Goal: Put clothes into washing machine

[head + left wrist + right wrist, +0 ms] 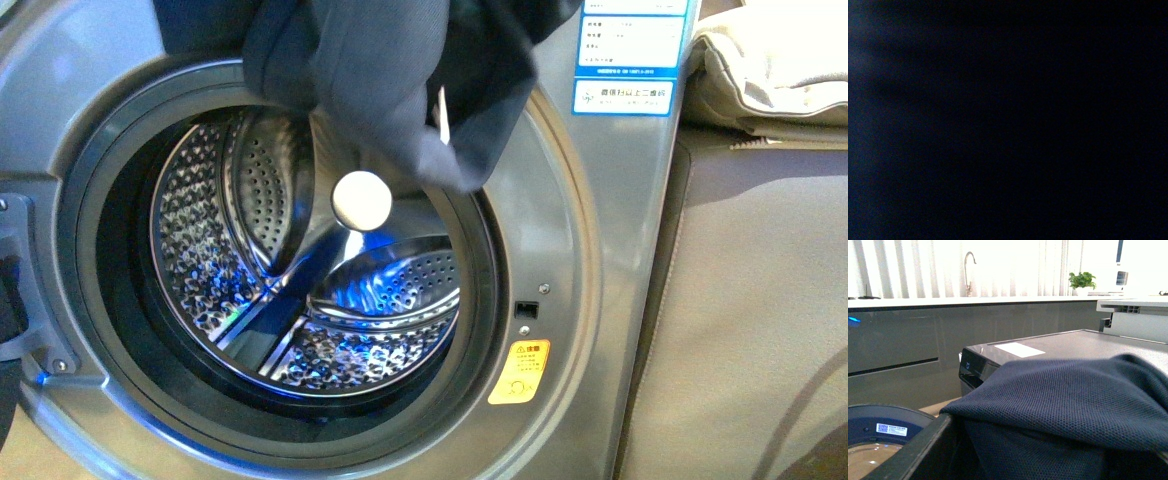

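The dark navy clothes (pixel 400 70) hang from the top of the front view over the upper part of the washing machine's (pixel 600 300) open round mouth. The shiny perforated drum (pixel 300 280) shows below them. In the right wrist view the navy clothes (pixel 1063 405) drape over and hide my right gripper, which is shut on them. No gripper shows in the front view. The left wrist view is dark and tells nothing.
A beige cabinet (pixel 760 320) stands right of the machine with cream folded fabric (pixel 770 70) on top. An orange warning sticker (pixel 519 371) and a blue-white label (pixel 627 55) are on the machine's front. A dark appliance (pixel 1058 347) and a grey counter with a tap (pixel 968 270) show in the right wrist view.
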You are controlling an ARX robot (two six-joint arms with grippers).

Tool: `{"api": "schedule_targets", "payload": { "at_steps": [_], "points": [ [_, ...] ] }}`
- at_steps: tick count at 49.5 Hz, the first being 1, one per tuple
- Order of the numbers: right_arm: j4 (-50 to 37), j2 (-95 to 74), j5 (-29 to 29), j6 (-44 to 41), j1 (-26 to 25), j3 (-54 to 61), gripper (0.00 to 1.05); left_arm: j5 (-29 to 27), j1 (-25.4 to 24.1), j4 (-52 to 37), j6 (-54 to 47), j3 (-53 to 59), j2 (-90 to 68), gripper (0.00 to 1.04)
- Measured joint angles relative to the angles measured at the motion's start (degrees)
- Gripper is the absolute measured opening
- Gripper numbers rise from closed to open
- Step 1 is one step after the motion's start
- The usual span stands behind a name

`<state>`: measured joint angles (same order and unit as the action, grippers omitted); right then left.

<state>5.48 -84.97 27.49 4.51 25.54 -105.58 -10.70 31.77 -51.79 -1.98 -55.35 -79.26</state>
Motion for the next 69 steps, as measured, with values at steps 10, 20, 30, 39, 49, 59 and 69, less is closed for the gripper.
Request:
{"api": "schedule_targets", "payload": {
  "at_steps": [10, 20, 30, 39, 49, 59, 69],
  "points": [
    [-0.04, 0.07, -0.02, 0.0, 0.0, -0.02, 0.97, 7.48, -4.2, 2.47, -1.31, 7.96, 3.45, 0.06],
    [-0.09, 0.24, -0.02, 0.0, 0.0, -0.02, 0.97, 14.53, -10.56, 7.06, -0.46, 12.46, 5.86, 0.06],
    [-0.09, 0.24, -0.02, 0.0, 0.0, -0.02, 0.97, 21.4, -17.16, 11.78, 1.7, 14.4, 7.72, 0.06],
    [-0.09, 0.24, -0.02, 0.0, 0.0, 0.0, 0.97, 23.26, -20.39, 12.87, 3.19, 15.74, 7.63, 0.06],
    [-0.09, 0.24, -0.02, 0.0, 0.0, -0.02, 0.97, 21.68, -22.29, 12.13, 3.89, 15.91, 4.5, 0.06],
    [-0.09, 0.24, -0.02, 0.0, 0.0, -0.02, 0.97, 17.18, -23.93, 7.02, 7.17, 13.73, -4.44, 0.06],
    [-0.09, 0.24, 0.0, 0.0, 0.0, -0.02, 0.97, 9.62, -25.83, 3.32, 12.13, 7.21, -11.98, 0.06]
  ]
}}
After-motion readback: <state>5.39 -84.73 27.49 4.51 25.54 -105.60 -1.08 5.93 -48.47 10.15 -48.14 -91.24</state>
